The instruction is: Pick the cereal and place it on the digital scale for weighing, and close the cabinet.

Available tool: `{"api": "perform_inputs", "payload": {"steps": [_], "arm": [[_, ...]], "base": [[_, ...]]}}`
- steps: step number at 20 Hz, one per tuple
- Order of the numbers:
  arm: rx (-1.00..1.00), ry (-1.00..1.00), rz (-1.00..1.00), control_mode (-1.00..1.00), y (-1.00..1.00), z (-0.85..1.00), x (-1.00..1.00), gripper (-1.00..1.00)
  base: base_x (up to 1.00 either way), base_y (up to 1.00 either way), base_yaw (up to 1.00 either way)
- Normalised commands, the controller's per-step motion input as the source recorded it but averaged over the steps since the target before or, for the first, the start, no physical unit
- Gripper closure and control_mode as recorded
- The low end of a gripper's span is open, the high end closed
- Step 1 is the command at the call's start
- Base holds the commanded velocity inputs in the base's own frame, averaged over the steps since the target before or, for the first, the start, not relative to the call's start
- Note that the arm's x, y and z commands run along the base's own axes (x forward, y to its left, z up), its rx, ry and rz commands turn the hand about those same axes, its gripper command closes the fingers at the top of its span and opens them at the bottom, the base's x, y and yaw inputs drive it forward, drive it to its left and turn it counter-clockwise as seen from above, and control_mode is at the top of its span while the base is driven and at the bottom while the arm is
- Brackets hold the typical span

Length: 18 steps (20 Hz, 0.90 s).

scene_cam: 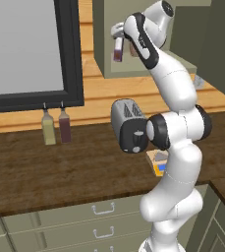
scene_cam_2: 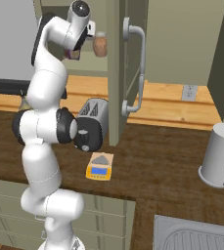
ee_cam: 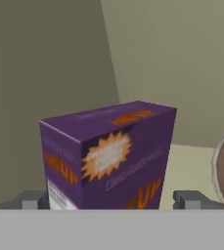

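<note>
Purple cereal [ee_cam: 108,156] between open hand [ee_cam: 111,199] fingers, ungripped

Flat, even rendered light is seen across the kitchen — soft shading under the toaster [scene_cam_2: 93,124], no glare. The cereal [ee_cam: 108,156] is shown slightly soft at lower centre — edges undistorted.

The left base view looks forward and slightly down from behind the arm, which rises at its lower right; it takes in the counter [scene_cam: 60,162], the toaster [scene_cam: 128,125] and the cabinet [scene_cam: 104,44] from some way off. The right base view faces the same stretch from the other side, sharing the toaster and the digital scale [scene_cam_2: 100,167]. The hand view sits very close, looking along the fingers [ee_cam: 35,200] into the cabinet, with the cereal [ee_cam: 108,154] between them.
</note>
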Motion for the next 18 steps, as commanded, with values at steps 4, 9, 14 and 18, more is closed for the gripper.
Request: {"api": "perform_inputs", "payload": {"steps": [4, 9, 14, 18], "arm": [[0.00, -0.18, 0.00, -1.00, -0.45, -0.50, -0.06, -1.00], [-0.02, -0.15, 0.00, -1.00, 0.07, -0.33, 0.00, -1.00], [-0.01, -0.06, 0.00, -1.00, 0.51, -0.06, -0.03, -1.00], [0.00, 0.00, 0.00, -1.00, 0.45, -0.06, 0.01, -1.00]], "base": [[0.00, 0.00, 0.00], [0.00, 0.00, 0.00], [0.00, 0.00, 0.00], [0.00, 0.00, 0.00]]}}
